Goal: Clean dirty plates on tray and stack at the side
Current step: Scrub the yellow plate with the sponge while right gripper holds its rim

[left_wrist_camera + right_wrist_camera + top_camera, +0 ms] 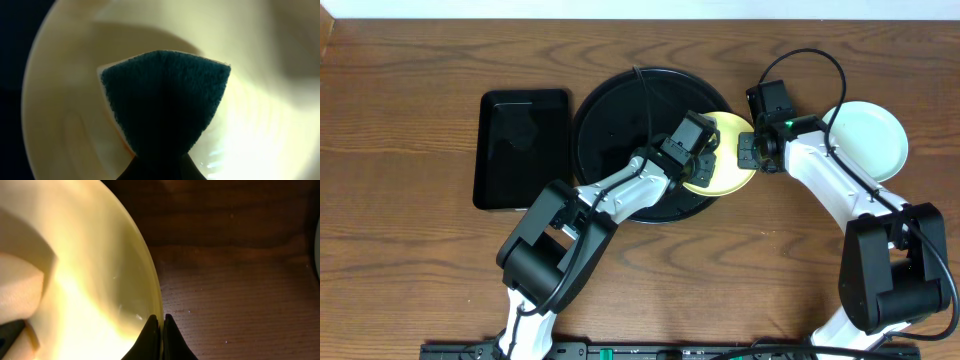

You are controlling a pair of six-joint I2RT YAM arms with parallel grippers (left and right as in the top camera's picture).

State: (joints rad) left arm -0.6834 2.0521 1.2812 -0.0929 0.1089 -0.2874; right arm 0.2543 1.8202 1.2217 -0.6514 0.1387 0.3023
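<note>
Pale yellow plastic, thin and glossy: the yellow plate (728,176) looks light and stiff, not fragile, but probably slippery in a grip. It lies at the right edge of the round black tray (610,110), partly over its rim and partly above the wooden table (420,280). The right gripper (161,331) has its fingers pressed together on the plate's outer rim, a very thin pinch. I think the rim is the good place to hold, because the middle must be free for wiping. Such a light plate can turn or slide out if the wiping pushes hard. The left gripper (697,158) pinches a dark blue sponge (165,100), soft, with its pale face on the plate's inside. A pale green plate (868,140) sits well apart on the right.
</note>
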